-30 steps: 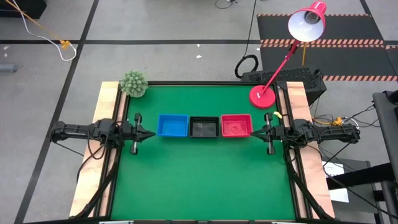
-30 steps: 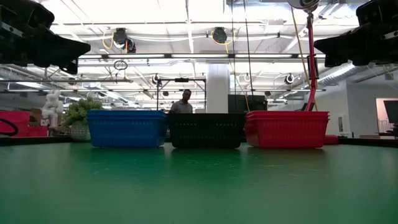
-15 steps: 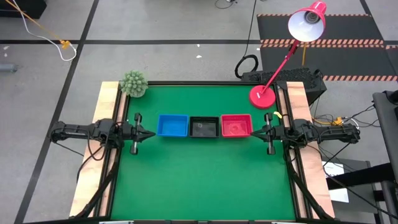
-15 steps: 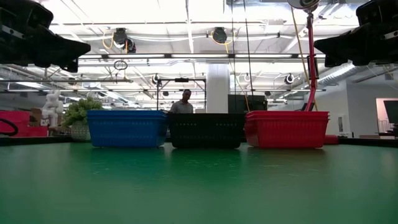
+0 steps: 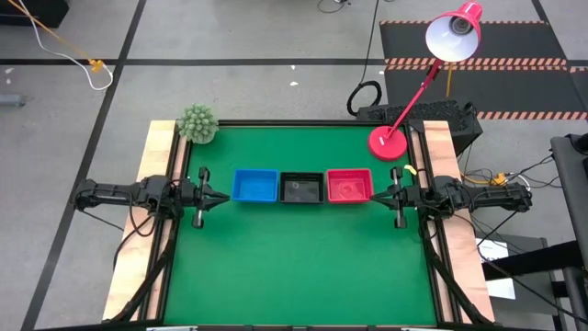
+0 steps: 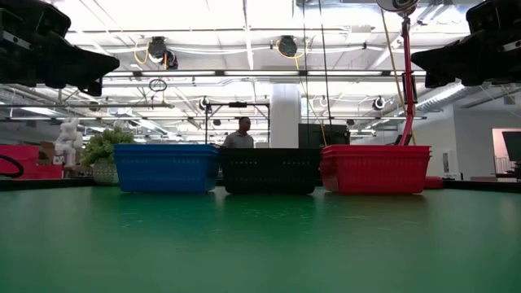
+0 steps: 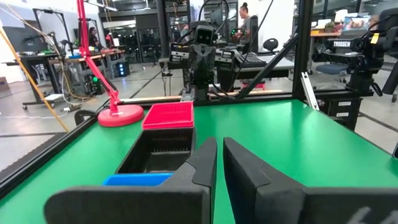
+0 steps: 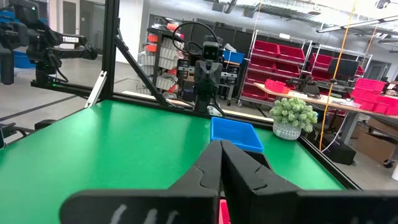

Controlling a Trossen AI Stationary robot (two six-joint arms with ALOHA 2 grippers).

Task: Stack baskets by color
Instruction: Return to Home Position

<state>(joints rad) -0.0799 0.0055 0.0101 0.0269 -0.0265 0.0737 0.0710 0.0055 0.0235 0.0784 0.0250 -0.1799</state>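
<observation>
A blue basket (image 5: 254, 185), a black basket (image 5: 301, 187) and a red basket (image 5: 349, 185) stand side by side in a row on the green table, bottoms down, blue toward the left. My left gripper (image 5: 225, 198) hovers level just left of the blue basket (image 7: 138, 180); the left wrist view shows a narrow gap between its fingers (image 7: 219, 155). Just right of the red basket hovers my right gripper (image 5: 372, 196), level too, its fingers shut together (image 8: 220, 155). Neither touches a basket; both hang above basket height in the low view (image 6: 114, 61), (image 6: 415, 57).
A red desk lamp stands with its round base (image 5: 388, 144) at the table's far right corner. A small potted plant (image 5: 197, 122) sits at the far left corner. The near half of the green mat (image 5: 303, 267) is bare. A person (image 6: 238, 134) stands far behind the table.
</observation>
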